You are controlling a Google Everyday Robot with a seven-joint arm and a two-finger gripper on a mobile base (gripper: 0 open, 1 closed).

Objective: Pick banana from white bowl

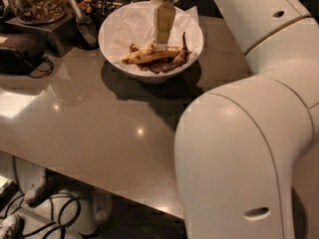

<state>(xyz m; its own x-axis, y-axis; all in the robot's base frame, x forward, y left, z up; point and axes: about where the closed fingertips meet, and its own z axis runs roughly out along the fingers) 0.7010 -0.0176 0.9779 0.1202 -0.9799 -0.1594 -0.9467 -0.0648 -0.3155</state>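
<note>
**Clerk:** Nearest item?

**Inspector:** The robot's white arm [239,158] fills the right foreground and blocks that side of the bench. At lower left, under the bench edge, black cables [65,213] lie looped on the floor.

**Clerk:** The bench itself?

**Inspector:** The bench [99,123] is grey and glossy and shows lamp reflections. The arm's shadow falls across it below the bowl.

**Clerk:** Location of the task item?

**Inspector:** The white bowl [112,44] stands at the middle of the far part of the bench, lined with crumpled white paper [132,24]. The banana [147,56], yellow and heavily speckled with brown, lies flat across the bowl, at its front. Smaller, darker bananas [169,64] lie against it on the right, one with its stem pointing up.

**Clerk:** And the tool?

**Inspector:** The tool [162,41] hangs straight down into the bowl from above, tan-coloured, with its tip at the banana's upper edge. I cannot tell whether it touches. I cannot tell whether it is set wide or narrow. The banana rests in the bowl, not lifted.

**Clerk:** Beyond that?

**Inspector:** At far left a glass jar [37,1] of nuts sits on a metal stand [47,31]. A black device [20,51] with a cord lies just in front of it.
</note>
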